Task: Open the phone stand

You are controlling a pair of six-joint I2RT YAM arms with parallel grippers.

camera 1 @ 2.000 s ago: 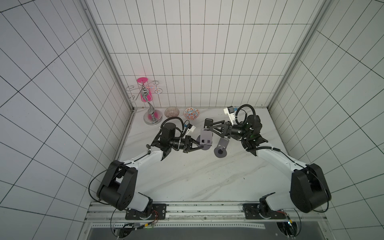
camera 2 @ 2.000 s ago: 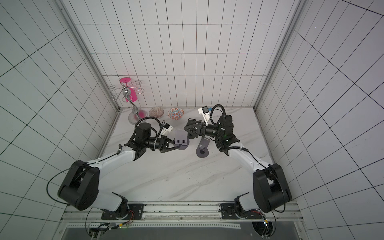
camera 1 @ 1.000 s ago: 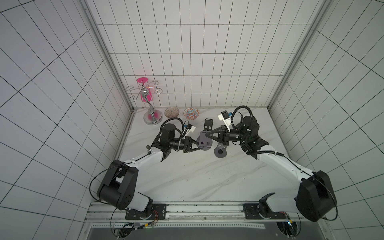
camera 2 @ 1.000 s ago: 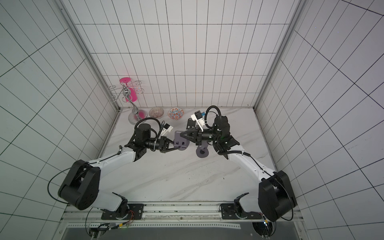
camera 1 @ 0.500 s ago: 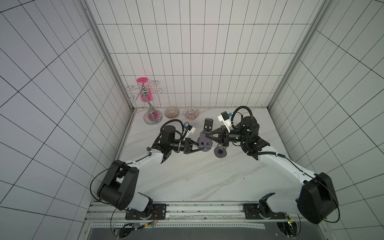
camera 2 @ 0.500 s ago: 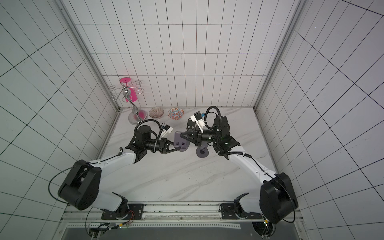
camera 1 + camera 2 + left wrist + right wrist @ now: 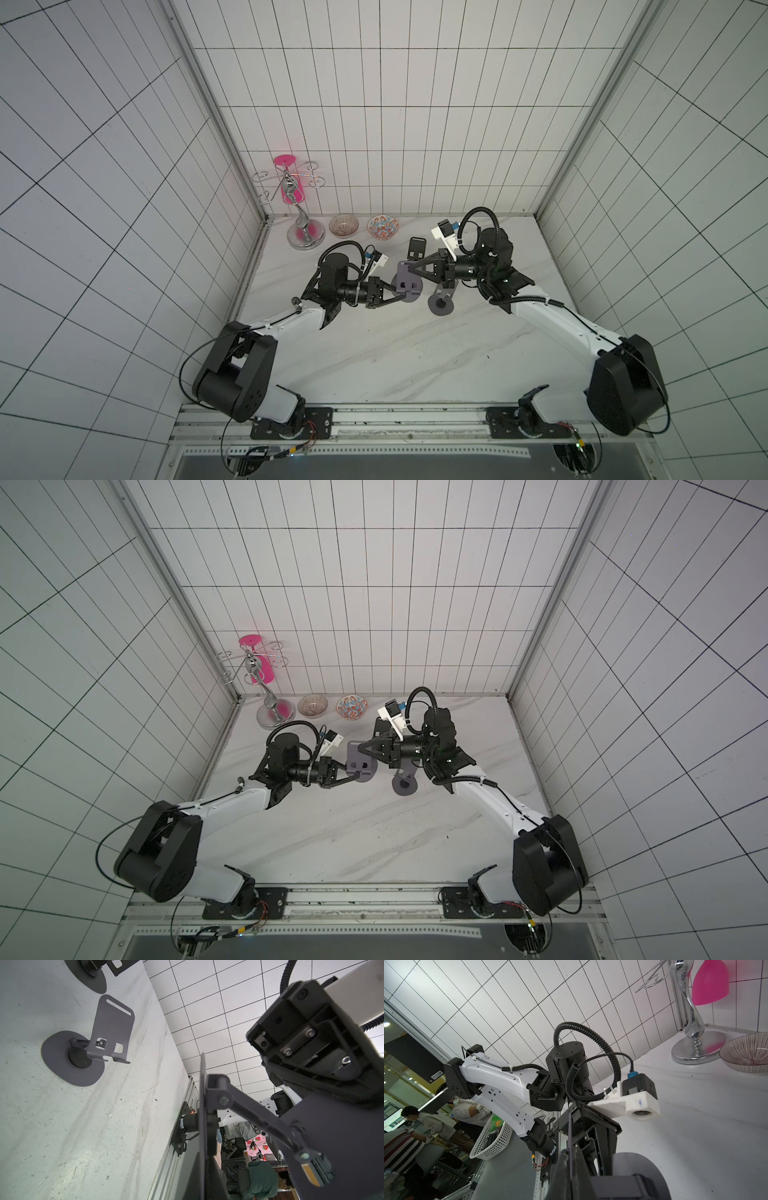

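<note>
A purple-grey phone stand (image 7: 406, 284) (image 7: 360, 763) hangs above the table between my two arms in both top views. My left gripper (image 7: 397, 296) (image 7: 354, 776) is shut on its round base. In the left wrist view that base (image 7: 202, 1118) shows edge-on between the fingers of the left gripper (image 7: 204, 1172). My right gripper (image 7: 409, 270) (image 7: 360, 749) is shut on the top edge of the stand's plate. The thin plate edge (image 7: 571, 1142) sits between the tips of the right gripper (image 7: 571, 1167). The hinged arm (image 7: 249, 1113) runs slanting from base to plate.
Another dark stand (image 7: 441, 301) (image 7: 99, 1043) stands unfolded on the table just right of the held one. A black one (image 7: 417, 248) is behind it. A silver cup tree (image 7: 305, 239) with a pink cup (image 7: 291, 195) and two bowls (image 7: 343, 225) (image 7: 382, 227) line the back wall.
Two seconds ago the right gripper was farther back and to the right. It has since come left onto the stand's plate. Over the last half second almost nothing has moved.
</note>
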